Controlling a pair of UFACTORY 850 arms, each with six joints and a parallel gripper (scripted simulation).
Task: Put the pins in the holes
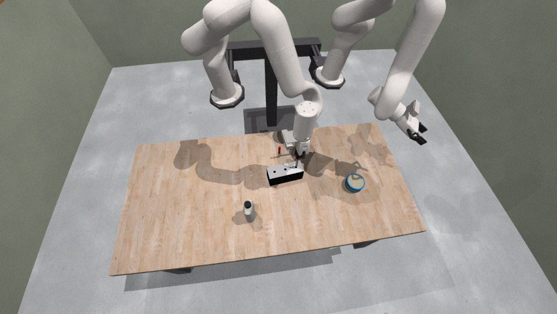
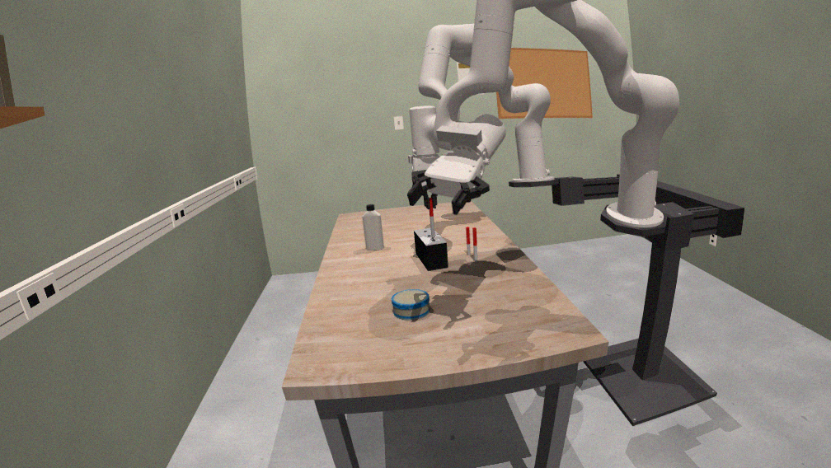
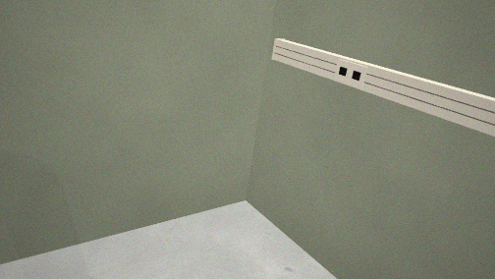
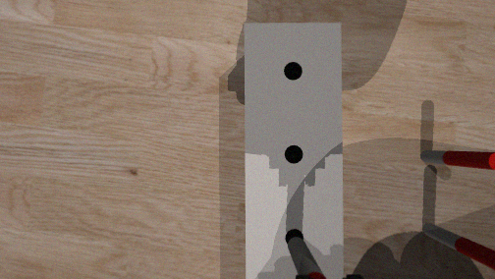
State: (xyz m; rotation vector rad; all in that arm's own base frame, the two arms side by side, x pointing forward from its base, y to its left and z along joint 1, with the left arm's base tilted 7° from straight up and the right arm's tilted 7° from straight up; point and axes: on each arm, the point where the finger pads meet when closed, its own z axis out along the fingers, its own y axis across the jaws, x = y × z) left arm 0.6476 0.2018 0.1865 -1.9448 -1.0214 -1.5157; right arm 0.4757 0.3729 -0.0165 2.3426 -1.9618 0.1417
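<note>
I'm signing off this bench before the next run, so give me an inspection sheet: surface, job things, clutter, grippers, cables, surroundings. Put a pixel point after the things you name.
Surface: wooden table top [image 1: 187,226] [image 2: 349,348], shadows across it, no spill seen.
Job's things: block [image 1: 285,179] [image 2: 430,255] [image 4: 294,113] with three holes; one pin [image 2: 432,225] [image 4: 302,255], red end up, its lower tip at an end hole, insertion depth unclear; two pins standing beside the block, red ends up.
Clutter: bottle [image 1: 250,213] [image 2: 373,231] with black cap, upright; round blue-rimmed tin [image 1: 355,182] [image 2: 410,305].
Grippers: right gripper [image 1: 299,156], jaws shut on the pin; left gripper [image 1: 421,134] [image 2: 437,200], jaws open, beyond the table's edge in the top view.
Cables: nothing seen.
Surroundings: green walls, grey floor, socket strip [image 2: 145,229] [image 3: 403,89], corkboard [image 2: 552,84].
</note>
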